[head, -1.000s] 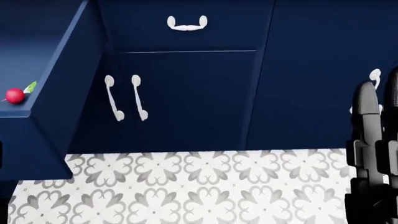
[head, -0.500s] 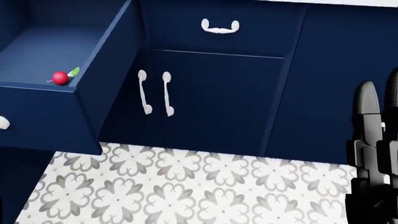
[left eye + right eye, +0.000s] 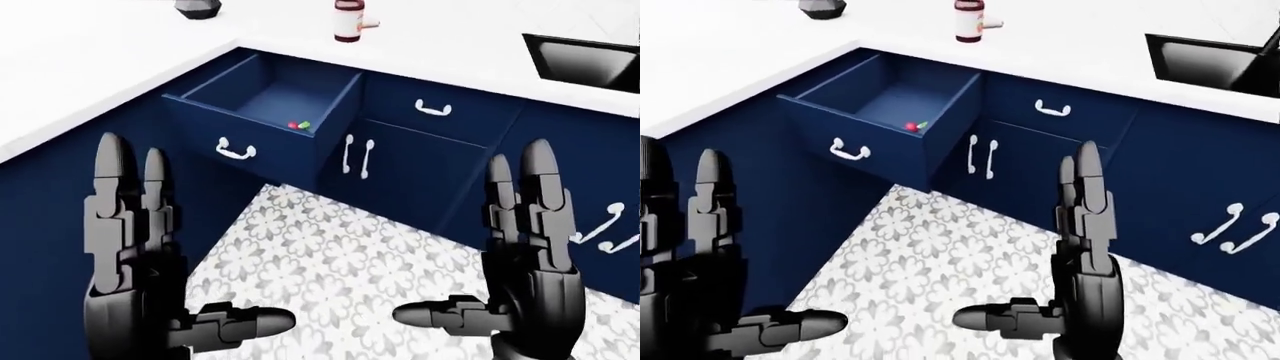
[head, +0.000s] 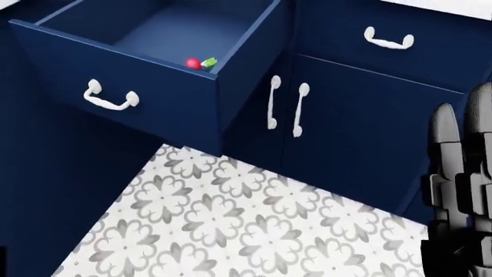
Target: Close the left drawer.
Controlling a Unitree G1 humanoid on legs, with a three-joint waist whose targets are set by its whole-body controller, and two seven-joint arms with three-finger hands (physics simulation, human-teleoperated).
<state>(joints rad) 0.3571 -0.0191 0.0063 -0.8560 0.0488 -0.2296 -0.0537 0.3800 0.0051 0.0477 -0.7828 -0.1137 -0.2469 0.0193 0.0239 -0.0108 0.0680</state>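
Low in the left-eye view, the left hand point(image 3: 150, 255) and right hand point(image 3: 520, 247) stand upright, palms facing each other, 2 fingers straight up and thumbs pointing inward, spread wide and holding nothing. Well apart above them, the left drawer point(image 3: 235, 124) stands pulled out under the white counter point(image 3: 110, 52). A radish point(image 4: 193, 63) lies in its right near corner, by the front panel with the white handle point(image 4: 110, 97).
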